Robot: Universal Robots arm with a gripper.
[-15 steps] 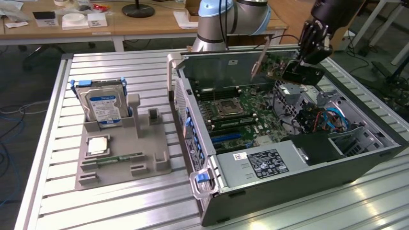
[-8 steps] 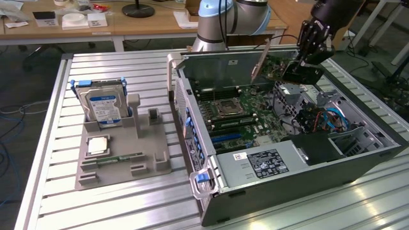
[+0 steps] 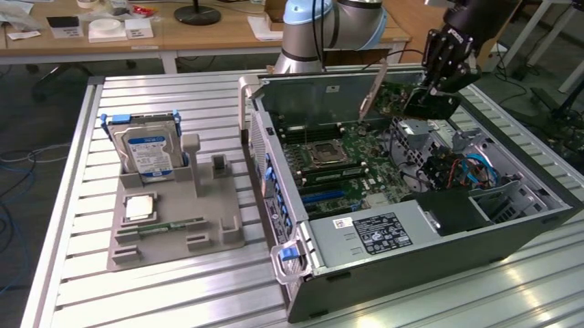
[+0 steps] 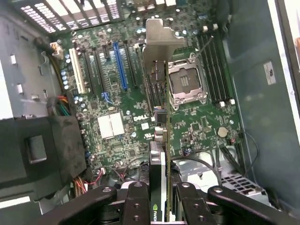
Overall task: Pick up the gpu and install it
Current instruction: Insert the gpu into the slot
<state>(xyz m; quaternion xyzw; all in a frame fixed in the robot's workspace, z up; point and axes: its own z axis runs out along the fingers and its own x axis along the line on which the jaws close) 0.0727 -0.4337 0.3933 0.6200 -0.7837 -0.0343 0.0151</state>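
Observation:
My gripper (image 4: 159,202) is shut on the gpu (image 4: 160,154), which the wrist view shows edge-on between the fingers (image 4: 137,201), with its silver end bracket (image 4: 161,44) pointing away from the wrist. The card hangs above the green motherboard (image 4: 197,126), over the row of slots, a little to one side of the blue slot (image 4: 120,65) and not touching the board. In the exterior view, the gripper (image 3: 434,101) hovers over the far end of the open computer case (image 3: 411,260). The gpu bracket (image 3: 373,89) slants up at the case's far wall.
A grey fixture tray (image 3: 219,212) at the exterior view's left holds an upright hard drive (image 3: 150,154), a memory stick (image 3: 169,224) and a square chip (image 3: 139,207). Cables and a drive cage (image 3: 456,167) crowd the case's right side. The arm's base (image 3: 319,34) stands behind the case.

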